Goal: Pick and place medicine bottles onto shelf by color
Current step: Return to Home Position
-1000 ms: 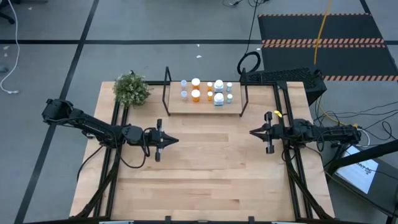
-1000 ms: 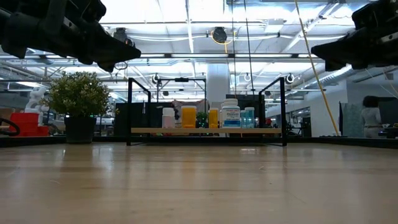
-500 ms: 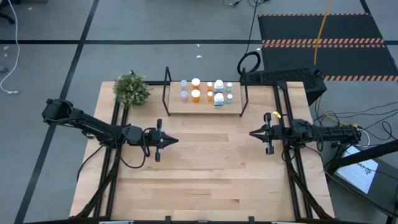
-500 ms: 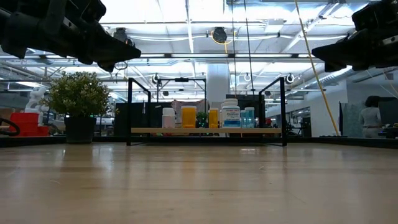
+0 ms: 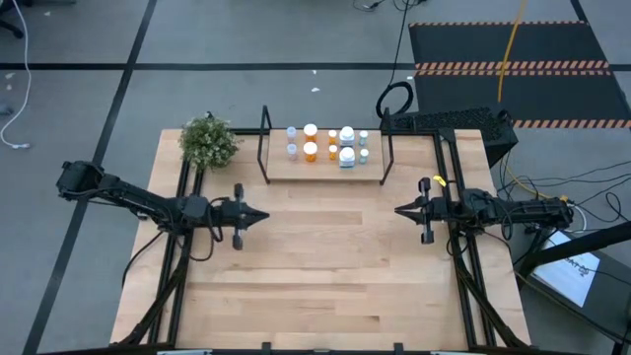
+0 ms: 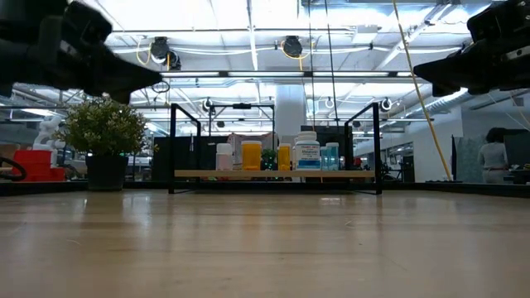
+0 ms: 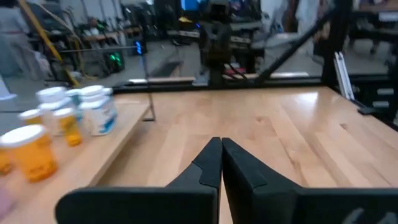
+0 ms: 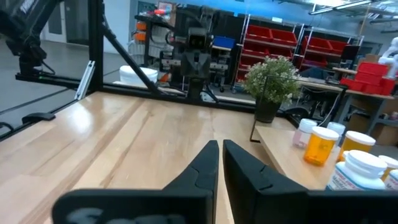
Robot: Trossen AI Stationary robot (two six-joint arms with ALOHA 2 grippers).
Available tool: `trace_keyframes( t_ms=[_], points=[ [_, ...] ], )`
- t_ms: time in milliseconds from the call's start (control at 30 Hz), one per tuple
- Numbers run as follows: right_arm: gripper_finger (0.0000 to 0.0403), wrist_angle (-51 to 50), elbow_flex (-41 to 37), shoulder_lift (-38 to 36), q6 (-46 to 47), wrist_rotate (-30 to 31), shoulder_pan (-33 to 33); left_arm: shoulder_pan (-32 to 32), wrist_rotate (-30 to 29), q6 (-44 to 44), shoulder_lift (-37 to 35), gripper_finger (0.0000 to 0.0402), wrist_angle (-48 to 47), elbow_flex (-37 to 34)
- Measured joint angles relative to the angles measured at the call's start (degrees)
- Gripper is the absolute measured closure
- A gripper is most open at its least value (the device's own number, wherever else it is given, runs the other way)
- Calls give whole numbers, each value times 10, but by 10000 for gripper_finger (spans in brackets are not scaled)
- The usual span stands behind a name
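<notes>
The dark two-fingered left gripper (image 5: 263, 215) and right gripper (image 5: 399, 210) are held shut and empty above the light wooden tabletop (image 5: 325, 261).
The left is seen left of centre in the high view and the right at right of centre, tips turned toward each other and well apart. The small white-capped medicine bottles (image 5: 327, 144), orange, white and pale blue, are grouped on the low light-wood shelf with black end frames (image 5: 296, 171) at upper middle. A green potted plant (image 5: 209, 142) is set just left of it.
</notes>
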Motion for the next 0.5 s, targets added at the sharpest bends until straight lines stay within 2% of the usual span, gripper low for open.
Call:
trace_keyframes(
  t_ms=[100, 233, 367, 500],
  points=[
    [387, 22, 0, 0, 0, 3, 0, 13, -1, -3, -43, 387, 22, -42],
    [387, 37, 0, -1, 0, 3, 0, 29, 19, 2, -86, 398, -11, -38],
    [387, 36, 0, 3, 0, 3, 0, 33, 36, 4, -115, 392, -20, -42],
    [387, 36, 0, 5, 0, 3, 0, 33, 39, 4, -147, 397, -76, -42]
  ],
)
